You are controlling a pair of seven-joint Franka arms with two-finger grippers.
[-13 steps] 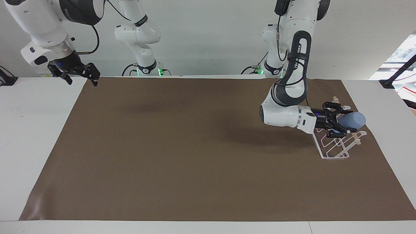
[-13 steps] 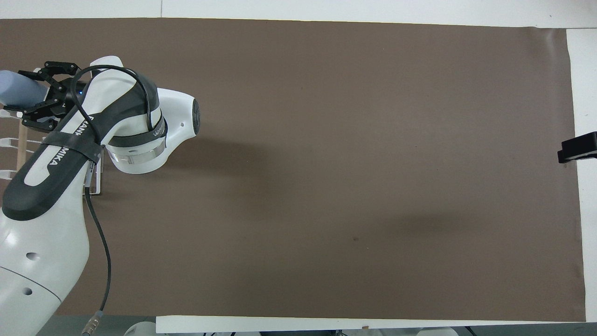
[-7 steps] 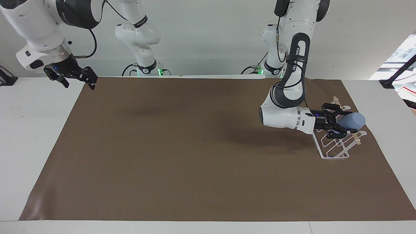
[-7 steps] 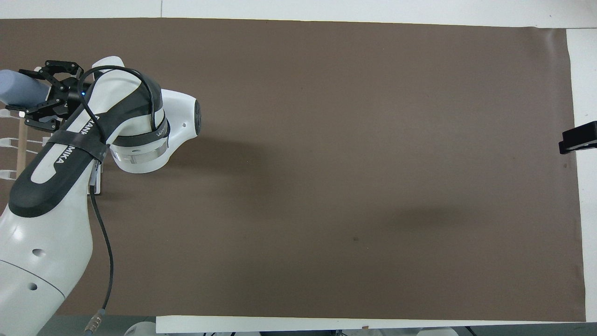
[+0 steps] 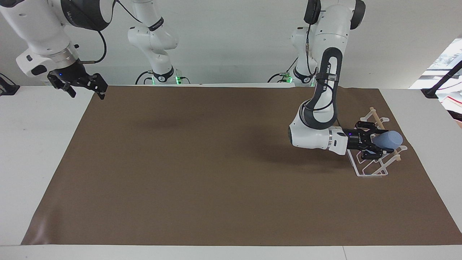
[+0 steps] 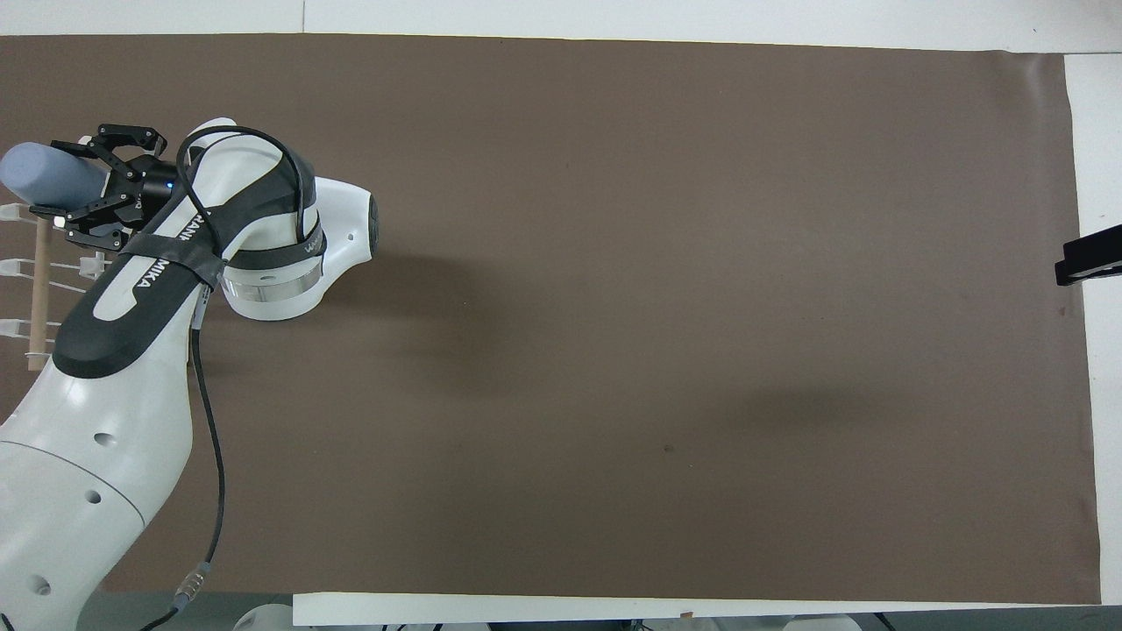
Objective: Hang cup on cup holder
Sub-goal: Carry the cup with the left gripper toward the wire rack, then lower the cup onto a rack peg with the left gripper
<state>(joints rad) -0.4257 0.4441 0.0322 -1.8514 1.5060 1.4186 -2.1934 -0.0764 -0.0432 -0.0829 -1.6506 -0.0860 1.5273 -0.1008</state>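
Observation:
The light-blue cup (image 5: 391, 138) is upside down in my left gripper (image 5: 380, 142), which is shut on its narrower end. The rim points down toward the rack. The cup hangs just above the prongs of the white wire cup holder (image 5: 371, 169), close to its wooden rod (image 5: 376, 117). In the overhead view the cup (image 6: 35, 171) and left gripper (image 6: 54, 180) sit over the rack's end farther from the robots, with the rod (image 6: 37, 289) beside the arm. My right gripper (image 5: 87, 94) is open and empty, waiting raised over the right arm's end of the table.
A brown mat (image 5: 216, 173) covers most of the white table (image 5: 36, 144). A black clamp (image 5: 431, 93) sits at the table edge near the rack. The left arm's forearm (image 6: 254, 245) hangs low over the mat beside the rack.
My left gripper has lowered the cup slightly toward the rack's prongs and drawn it a little toward the table's middle. The right gripper has drifted slightly.

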